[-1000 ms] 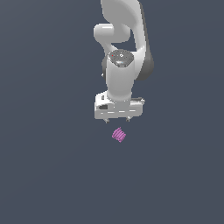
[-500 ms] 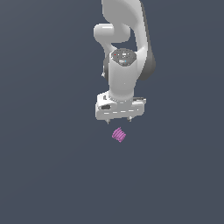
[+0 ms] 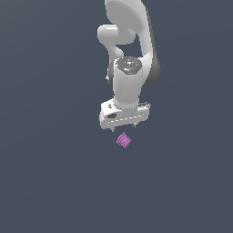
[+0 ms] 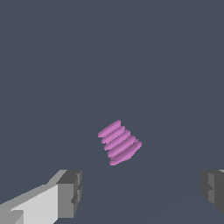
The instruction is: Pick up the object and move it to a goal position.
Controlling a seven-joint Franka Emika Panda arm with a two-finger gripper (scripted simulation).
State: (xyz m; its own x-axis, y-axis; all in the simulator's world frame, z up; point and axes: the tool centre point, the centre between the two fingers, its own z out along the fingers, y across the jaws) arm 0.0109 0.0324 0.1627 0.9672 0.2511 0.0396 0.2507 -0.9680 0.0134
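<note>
The object is a tiny magenta-pink ridged block [image 3: 124, 140] with parallel grooves, lying on the dark grey floor. In the exterior view my white gripper [image 3: 124, 127] hangs just above and behind it, pointing down, not touching it. In the wrist view the block [image 4: 119, 142] lies between and beyond my two grey fingertips [image 4: 70, 193], which stand wide apart with nothing between them. The gripper [image 4: 142, 192] is open and empty.
The white arm [image 3: 129, 54] rises toward the top of the exterior view. A plain dark grey surface [image 3: 54, 182] lies all around; no other object shows.
The gripper has barely moved; it sits slightly lower toward the block. The block has not moved.
</note>
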